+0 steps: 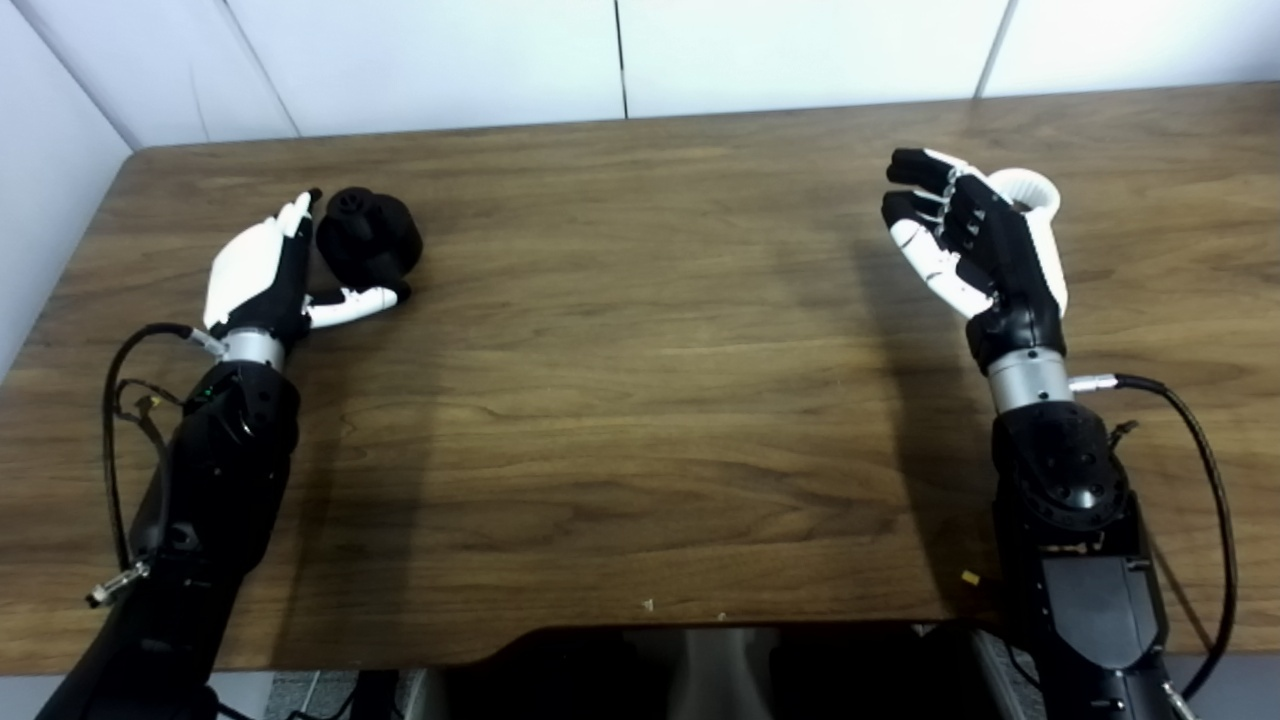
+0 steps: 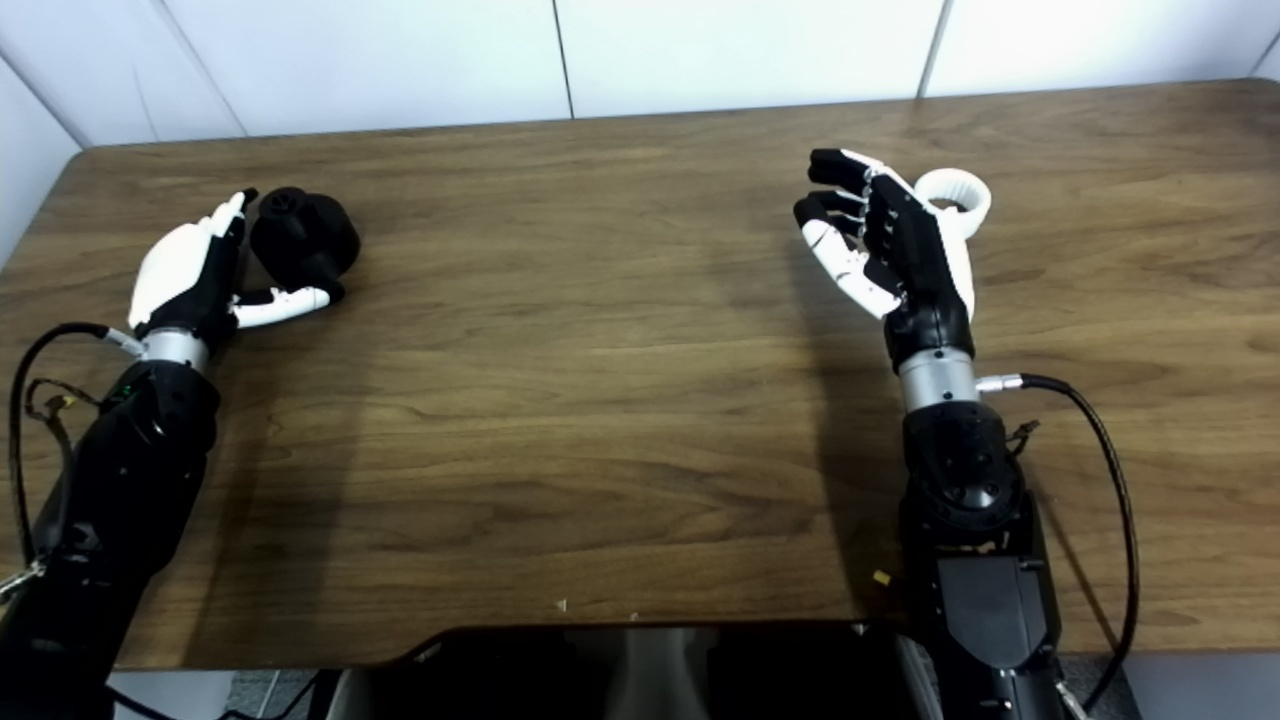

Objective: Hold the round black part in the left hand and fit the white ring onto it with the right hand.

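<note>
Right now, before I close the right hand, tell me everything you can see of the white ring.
The white ring is a small, matte, plastic-looking band with an open centre, its opening facing up. It sits on the wooden table at the far right, just behind the right hand, which hides its near edge. The hand's fingers curl to the left of it, not around it. Whether the back of the hand touches it cannot be told. It looks unheld.

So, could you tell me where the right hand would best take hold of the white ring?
Probably across the rim of the white ring, fingers outside and thumb in the open centre. It seems to lie flat on the table, hole upward, just beyond the half-open right hand, so coming down from above and its near side looks easiest.
</note>
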